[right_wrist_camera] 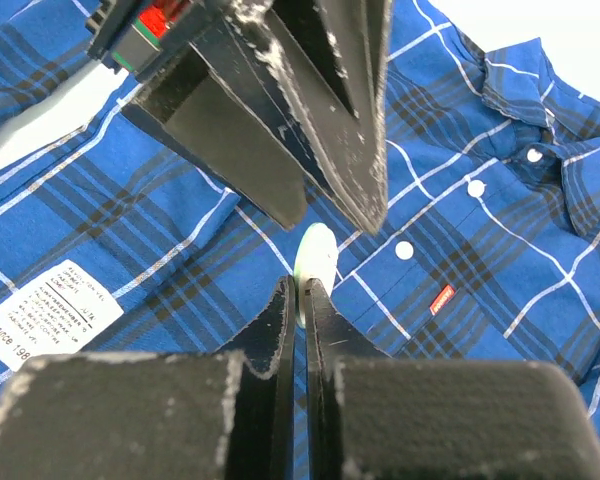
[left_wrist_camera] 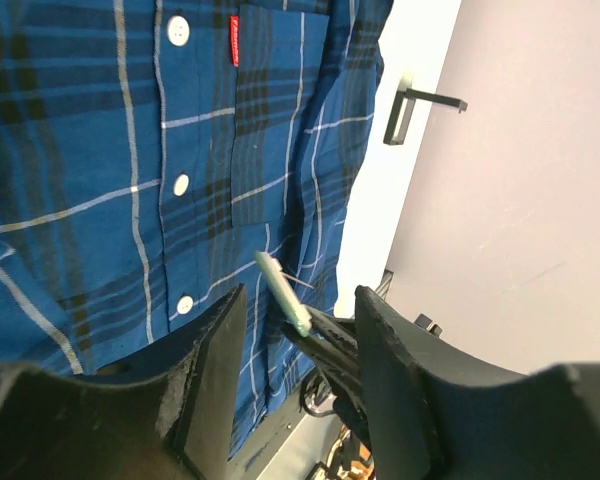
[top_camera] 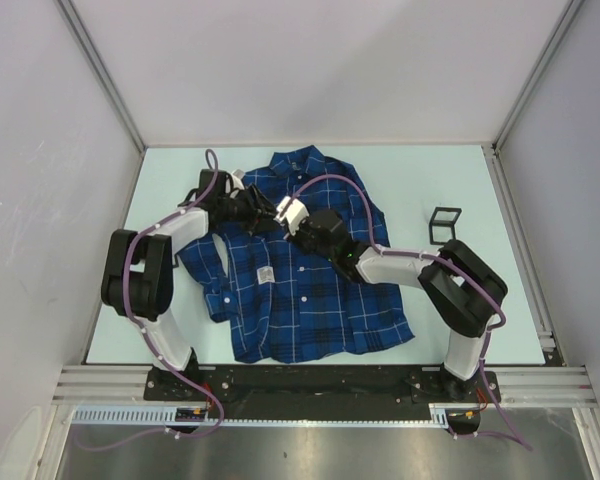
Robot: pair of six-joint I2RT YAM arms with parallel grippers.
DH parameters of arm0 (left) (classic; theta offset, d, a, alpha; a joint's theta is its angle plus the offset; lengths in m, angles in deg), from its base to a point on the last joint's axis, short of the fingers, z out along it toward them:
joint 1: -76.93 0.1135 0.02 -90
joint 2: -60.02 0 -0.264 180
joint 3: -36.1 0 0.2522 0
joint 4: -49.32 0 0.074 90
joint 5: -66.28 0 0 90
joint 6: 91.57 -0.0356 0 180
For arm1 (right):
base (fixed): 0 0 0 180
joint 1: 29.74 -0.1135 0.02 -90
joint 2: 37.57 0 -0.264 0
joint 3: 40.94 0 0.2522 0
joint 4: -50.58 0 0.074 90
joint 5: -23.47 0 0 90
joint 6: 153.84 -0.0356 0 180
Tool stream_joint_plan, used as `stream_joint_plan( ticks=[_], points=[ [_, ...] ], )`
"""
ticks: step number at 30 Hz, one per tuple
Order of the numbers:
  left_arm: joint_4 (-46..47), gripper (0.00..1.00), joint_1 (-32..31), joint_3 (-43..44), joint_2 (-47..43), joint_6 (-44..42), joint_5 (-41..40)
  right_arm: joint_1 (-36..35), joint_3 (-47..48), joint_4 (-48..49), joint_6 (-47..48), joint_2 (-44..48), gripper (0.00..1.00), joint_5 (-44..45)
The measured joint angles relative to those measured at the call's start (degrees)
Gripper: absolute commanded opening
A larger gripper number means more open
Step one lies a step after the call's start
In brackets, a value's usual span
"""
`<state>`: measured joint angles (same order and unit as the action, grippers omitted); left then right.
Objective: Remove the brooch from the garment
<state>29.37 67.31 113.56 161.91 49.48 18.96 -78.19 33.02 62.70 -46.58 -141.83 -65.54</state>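
The dark blue plaid shirt, the garment (top_camera: 300, 290), lies flat on the table, collar to the far side. My right gripper (right_wrist_camera: 300, 285) is shut on the edge of a pale green disc, the brooch (right_wrist_camera: 316, 255), just above the shirt's chest. The brooch shows edge-on in the left wrist view (left_wrist_camera: 283, 292), with a thin pin sticking out. I cannot tell whether the pin touches the fabric. My left gripper (left_wrist_camera: 300, 300) is open, its jaws either side of the brooch and the right gripper's tips. Both grippers meet over the shirt's upper left front (top_camera: 275, 213).
A small black wire-frame cube (top_camera: 444, 223) stands on the table right of the shirt. The shirt has a white tag (right_wrist_camera: 45, 310), a chest pocket with a red label (right_wrist_camera: 442, 299) and white buttons. White walls enclose the table.
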Motion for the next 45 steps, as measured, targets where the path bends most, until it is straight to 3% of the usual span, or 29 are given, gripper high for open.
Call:
stream_joint_plan(
  ticks=[5,13,16,20,23,29,37,45],
  points=[
    [0.1,0.47,-0.6,0.0,0.0,0.0,0.0,-0.5,0.0,0.2,0.7,-0.2,0.00,0.0],
    [0.0,0.31,-1.1,0.0,0.1,-0.1,-0.4,-1.5,0.0,1.0,2.3,-0.2,0.00,1.9],
    [-0.1,0.23,-1.2,0.0,0.1,-0.3,-0.5,-1.7,0.0,1.5,2.8,-0.2,0.00,2.8],
    [0.1,0.00,-1.2,0.0,0.1,-0.6,-0.3,-2.0,0.0,1.9,3.5,-0.3,0.05,3.6],
    [0.3,0.00,-1.5,0.0,0.1,-1.2,-0.2,-2.6,-0.2,1.9,3.9,-0.5,0.33,4.9],
    [-0.6,0.00,-1.9,0.6,0.1,-5.7,-0.4,-2.2,-0.4,-0.8,-1.5,0.8,0.49,6.5],
    [0.5,0.00,-2.2,0.9,-3.7,-10.7,-1.5,5.7,-1.4,-8.7,-18.2,13.1,0.55,0.3],
    [8.4,0.00,-5.0,0.9,-8.4,-12.1,0.2,17.2,-8.2,-3.0,-38.1,20.6,0.59,-13.6]
  ],
)
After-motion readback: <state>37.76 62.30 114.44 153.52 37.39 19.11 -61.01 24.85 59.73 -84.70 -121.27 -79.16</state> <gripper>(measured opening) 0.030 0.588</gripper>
